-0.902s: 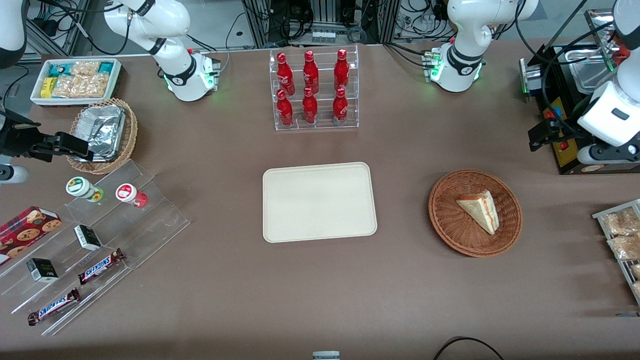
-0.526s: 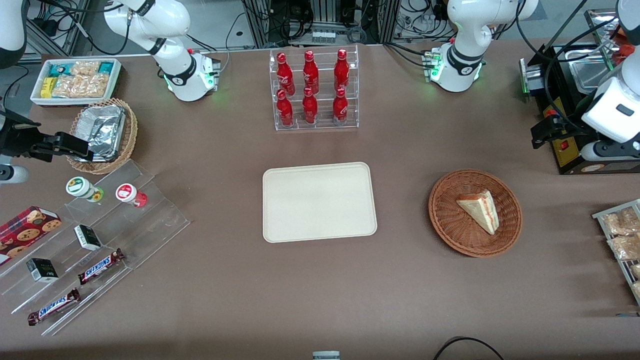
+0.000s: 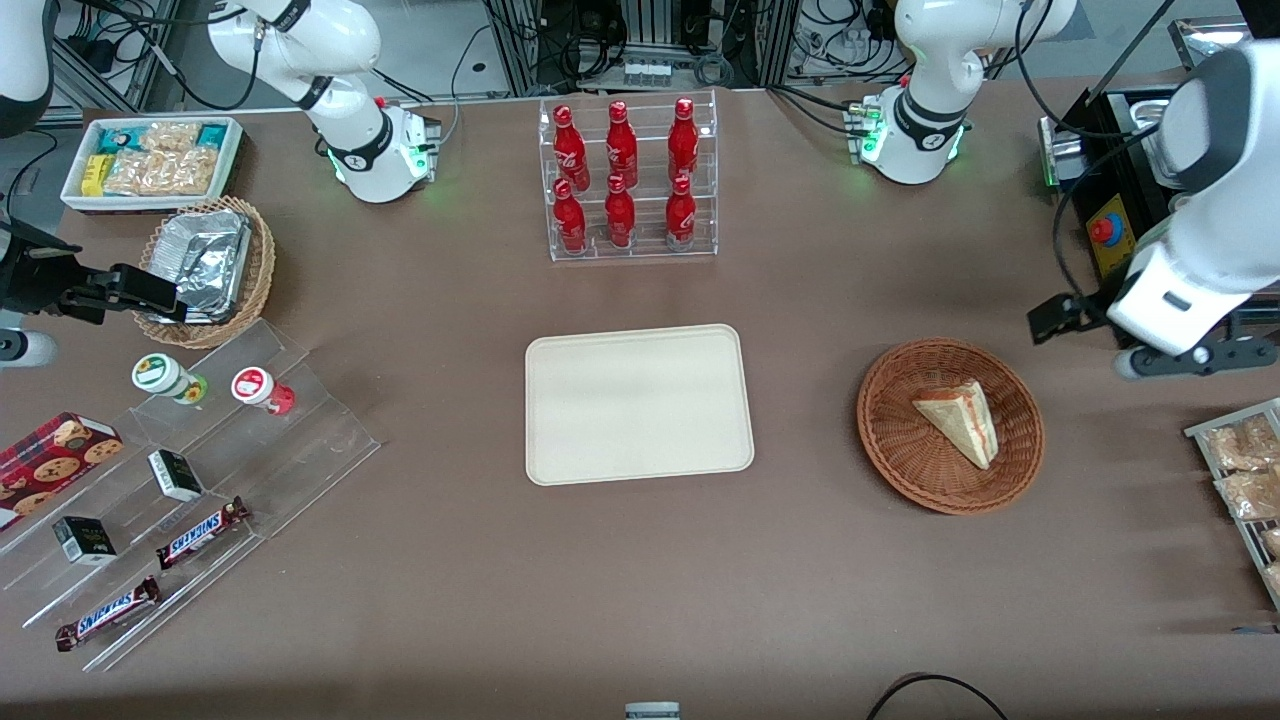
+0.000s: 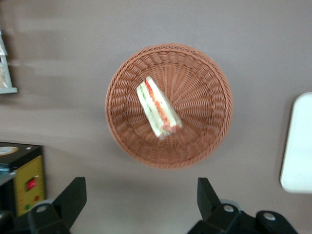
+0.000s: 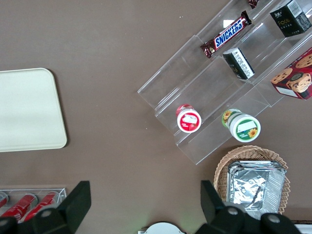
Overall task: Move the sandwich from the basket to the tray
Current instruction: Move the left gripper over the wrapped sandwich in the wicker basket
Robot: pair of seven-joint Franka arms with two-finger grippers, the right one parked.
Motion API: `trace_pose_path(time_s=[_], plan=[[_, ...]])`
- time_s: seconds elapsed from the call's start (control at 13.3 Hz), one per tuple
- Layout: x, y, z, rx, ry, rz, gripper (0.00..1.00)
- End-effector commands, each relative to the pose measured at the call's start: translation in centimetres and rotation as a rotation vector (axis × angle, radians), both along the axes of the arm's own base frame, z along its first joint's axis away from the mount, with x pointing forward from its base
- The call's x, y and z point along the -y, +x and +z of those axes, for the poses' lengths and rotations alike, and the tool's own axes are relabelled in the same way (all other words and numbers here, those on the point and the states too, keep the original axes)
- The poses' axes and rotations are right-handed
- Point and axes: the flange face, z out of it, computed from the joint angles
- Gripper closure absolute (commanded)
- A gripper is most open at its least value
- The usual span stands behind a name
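Note:
The sandwich (image 3: 962, 421), a pale wedge with red and green filling, lies in the reddish-brown wicker basket (image 3: 890, 440). In the left wrist view the sandwich (image 4: 157, 107) rests near the middle of the basket (image 4: 204, 97), cut edge up. My left gripper (image 3: 1195, 360) hangs above the table beside the basket, toward the working arm's end and a little farther from the front camera. Its fingers (image 4: 73, 195) are open with nothing between them; the gripper (image 4: 141, 200) is clear of the basket rim. The cream tray (image 3: 560, 440) lies bare at the table's middle; its corner (image 4: 297, 146) shows in the wrist view.
A rack of red bottles (image 3: 625, 180) stands farther from the front camera than the tray. A black box with a red button (image 3: 1105, 235) sits near my arm. Bagged pastries on a wire rack (image 3: 1245, 480) lie at the working arm's end. Snack shelves (image 3: 190, 500) lie toward the parked arm's end.
My left arm has swung down and toward the basket from above the black box. The sandwich, basket and tray have not moved.

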Motion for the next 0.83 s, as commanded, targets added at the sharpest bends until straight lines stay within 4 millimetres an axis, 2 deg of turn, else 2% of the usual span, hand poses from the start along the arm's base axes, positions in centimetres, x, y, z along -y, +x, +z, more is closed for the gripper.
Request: trace_pose_path(time_s=[0.0, 0.23, 0.53, 0.75], plan=[[0.1, -3.1, -3.7, 0.080, 0.002, 0.143, 0.00], [0.2, -4.1, -7.5, 0.143, -0.012, 0.299, 0.00], [0.3, -3.2, -11.8, 0.162, -0.030, 0.360, 0.00], [0.6, -2.1, -15.8, 0.175, -0.049, 0.411, 0.00]])
